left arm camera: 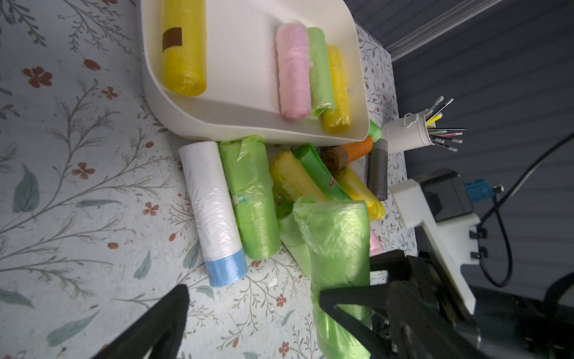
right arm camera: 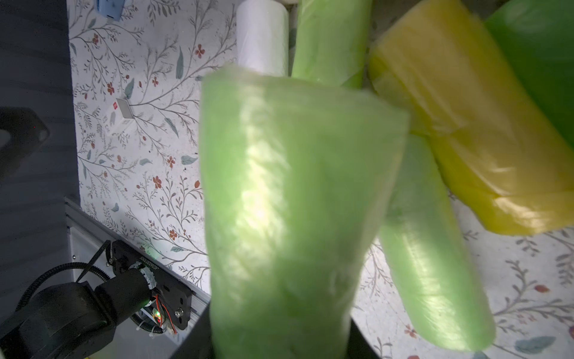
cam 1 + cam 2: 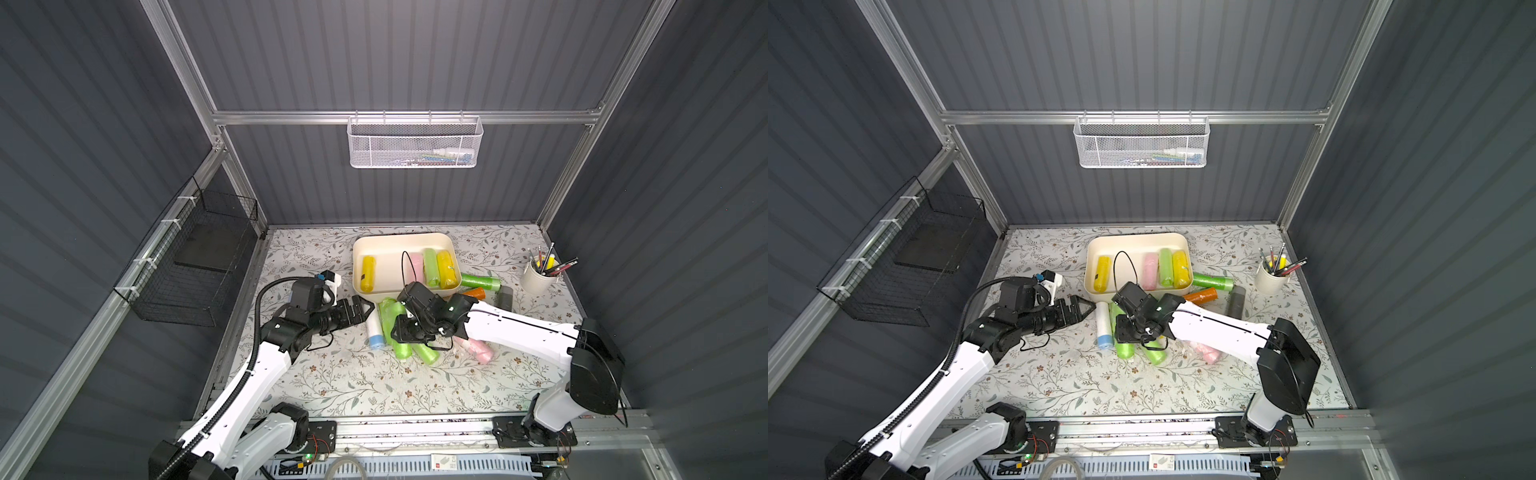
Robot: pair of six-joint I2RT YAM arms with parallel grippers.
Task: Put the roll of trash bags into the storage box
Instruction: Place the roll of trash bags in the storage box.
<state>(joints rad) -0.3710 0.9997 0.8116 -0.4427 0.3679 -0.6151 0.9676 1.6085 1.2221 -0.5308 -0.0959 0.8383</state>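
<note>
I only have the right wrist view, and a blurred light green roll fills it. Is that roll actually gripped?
Observer: Yes. In the left wrist view the right gripper has its fingers shut on the light green roll.
Operator: I can't see the storage box. How full is it?
Observer: The storage box holds four rolls: a yellow roll lying apart, then a pink roll, a green roll and a second yellow roll side by side.
Operator: And the left gripper?
Observer: The left gripper is open and empty, close by the white roll.
</note>
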